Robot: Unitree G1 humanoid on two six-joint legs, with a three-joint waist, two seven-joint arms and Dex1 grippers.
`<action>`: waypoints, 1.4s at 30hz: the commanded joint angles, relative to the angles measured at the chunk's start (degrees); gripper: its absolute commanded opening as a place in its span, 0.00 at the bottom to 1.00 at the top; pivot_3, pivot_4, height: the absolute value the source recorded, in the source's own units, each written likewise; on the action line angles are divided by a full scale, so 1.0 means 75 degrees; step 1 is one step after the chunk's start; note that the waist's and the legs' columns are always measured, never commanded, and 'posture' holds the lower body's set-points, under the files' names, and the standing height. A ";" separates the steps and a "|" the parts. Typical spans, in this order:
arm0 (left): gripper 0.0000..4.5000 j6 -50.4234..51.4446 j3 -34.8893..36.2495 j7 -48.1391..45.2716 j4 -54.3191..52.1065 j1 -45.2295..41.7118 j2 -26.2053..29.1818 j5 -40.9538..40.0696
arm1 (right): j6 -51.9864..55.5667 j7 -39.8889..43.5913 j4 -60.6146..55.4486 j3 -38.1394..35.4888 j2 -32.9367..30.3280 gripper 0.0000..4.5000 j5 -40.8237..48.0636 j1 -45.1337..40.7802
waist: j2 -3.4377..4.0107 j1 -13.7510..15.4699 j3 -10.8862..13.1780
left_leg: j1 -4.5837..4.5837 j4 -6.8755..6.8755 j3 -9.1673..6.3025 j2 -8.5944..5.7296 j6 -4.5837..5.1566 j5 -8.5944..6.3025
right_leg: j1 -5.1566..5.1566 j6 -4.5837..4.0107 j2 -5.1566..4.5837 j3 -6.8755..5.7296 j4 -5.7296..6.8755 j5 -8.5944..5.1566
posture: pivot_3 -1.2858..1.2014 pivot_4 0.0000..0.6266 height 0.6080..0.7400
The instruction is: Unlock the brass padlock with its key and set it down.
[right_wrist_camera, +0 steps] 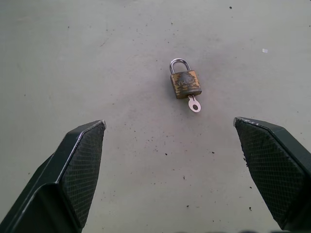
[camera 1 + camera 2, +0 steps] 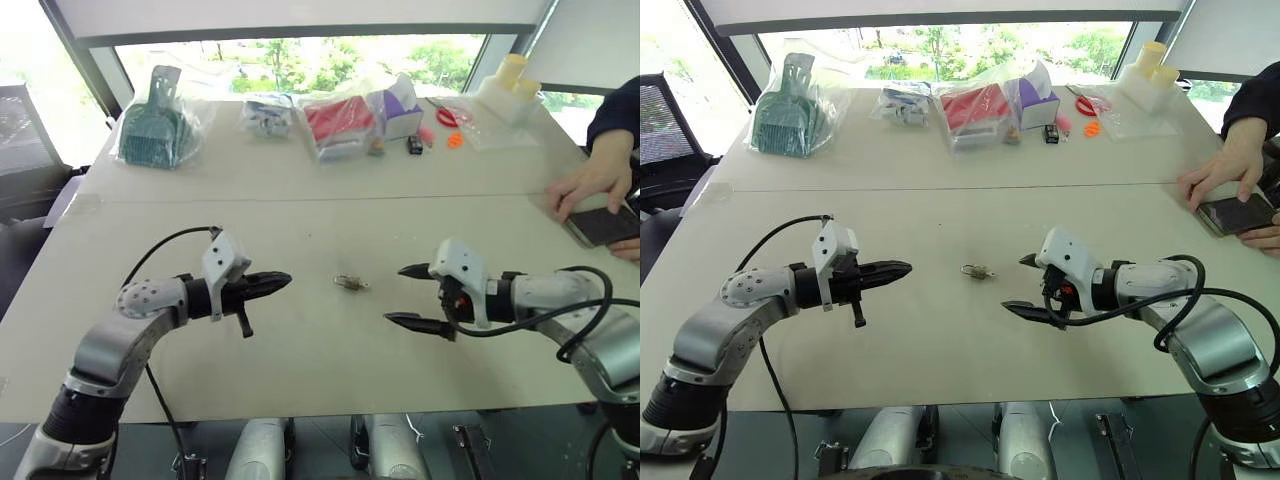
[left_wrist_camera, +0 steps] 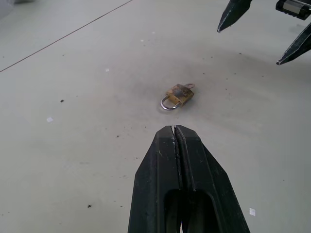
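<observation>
The brass padlock (image 1: 185, 83) lies flat on the grey table (image 2: 300, 340), between my two grippers. Its silvery shackle looks closed. The key (image 1: 194, 104) sticks out of the bottom of the body, on the side facing my right gripper. My left gripper (image 2: 287, 279) hovers to the left of the padlock (image 2: 347, 283), shut with nothing between its fingers. My right gripper (image 2: 404, 295) hovers to the right of the lock, open wide and empty, its fingertips (image 1: 85, 160) pointing toward the lock. Neither gripper touches the padlock (image 3: 177, 96).
Bagged items line the far side of the table: a teal scoop (image 2: 152, 122), a red pouch (image 2: 338, 120), a purple box (image 2: 400, 108). A person's hand (image 2: 590, 185) rests by a phone (image 2: 605, 225) at the right edge.
</observation>
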 commanded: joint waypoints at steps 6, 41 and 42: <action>0.00 -0.0167 -0.0049 -0.0358 0.0126 -0.0498 0.0018 -0.0013 | -0.0036 -0.0040 -0.0306 -0.0264 -0.0134 0.97 0.0066 -0.0038 | -0.0001 -0.0002 0.0000 | -0.0001 0.0000 0.0001 0.0000 0.0000 0.0000 | 0.0000 0.0001 0.0000 0.0000 -0.0001 0.0000 | 0.52 0.24 1.00; 0.96 -0.3671 -0.1957 -0.2495 0.4775 -0.2809 -0.1756 0.2012 | 0.0192 -0.0935 -0.1162 -0.0667 -0.0136 1.00 0.0094 0.0629 | -0.0004 0.0187 0.0000 | -0.0002 0.0007 0.0006 -0.0014 0.0001 0.0000 | 0.0002 0.0005 0.0002 0.0000 0.0001 0.0004 | 0.52 0.24 1.00; 0.99 -0.4003 -0.2027 -0.2615 0.5190 -0.2979 -0.1880 0.2135 | 0.0232 -0.1008 -0.1226 -0.0686 -0.0108 1.00 0.0111 0.0664 | -0.0005 0.0192 0.0000 | -0.0002 0.0007 0.0007 -0.0014 0.0001 0.0000 | 0.0002 0.0005 0.0002 0.0000 0.0002 0.0004 | 0.52 0.24 1.00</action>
